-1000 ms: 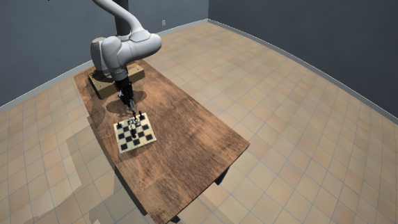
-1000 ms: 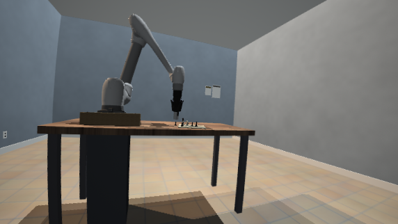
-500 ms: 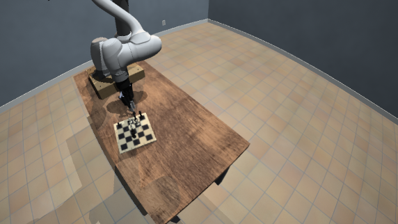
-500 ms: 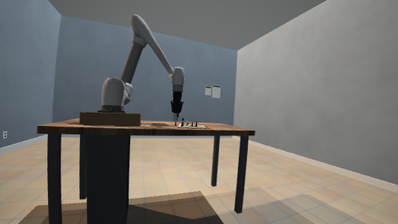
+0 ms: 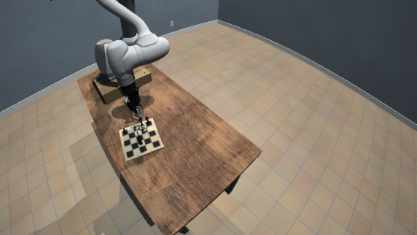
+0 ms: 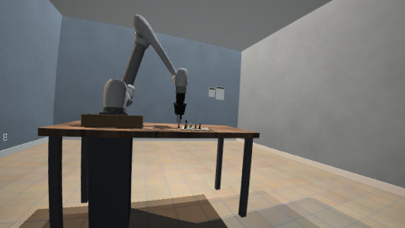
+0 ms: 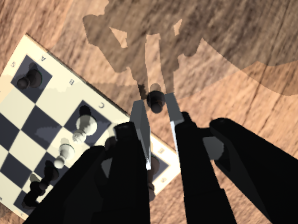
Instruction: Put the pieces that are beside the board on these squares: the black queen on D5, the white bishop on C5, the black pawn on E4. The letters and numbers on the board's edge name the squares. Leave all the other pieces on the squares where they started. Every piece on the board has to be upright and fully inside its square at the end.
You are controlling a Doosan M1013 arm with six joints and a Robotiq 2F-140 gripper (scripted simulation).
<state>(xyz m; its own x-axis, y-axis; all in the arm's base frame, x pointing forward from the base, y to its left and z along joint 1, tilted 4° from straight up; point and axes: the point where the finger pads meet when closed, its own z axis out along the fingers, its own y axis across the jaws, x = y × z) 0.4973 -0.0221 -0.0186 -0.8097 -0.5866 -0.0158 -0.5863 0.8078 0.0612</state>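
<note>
As the arm reached down from its wooden base block point(image 5: 106, 93), the gripper point(image 6: 179, 116) hung tip-down over the wooden table point(image 5: 197, 142), just off the chessboard point(image 5: 127, 156) on the side toward the base.

- Hand: fingers drawn close but not pressed together. A narrow gap stood between them with nothing pinched in it.
- Wrist view: a small dark piece with a round head point(image 7: 154, 100) stood on bare wood in that gap, beside the board's corner and off its squares. Its kind could not be told, though it could be the black pawn.
- Exterior view: the fingertips were down on either side of that piece point(image 6: 178, 125), not touching it.
- Board: a few dark and pale pieces point(image 7: 85, 123) stood clustered on the squares nearest the arm. Only some of the edge letters could be read, in the wrist view, so D5, C5 and E4 could not be picked out.
- The queen and bishop could not be identified with certainty.
</note>
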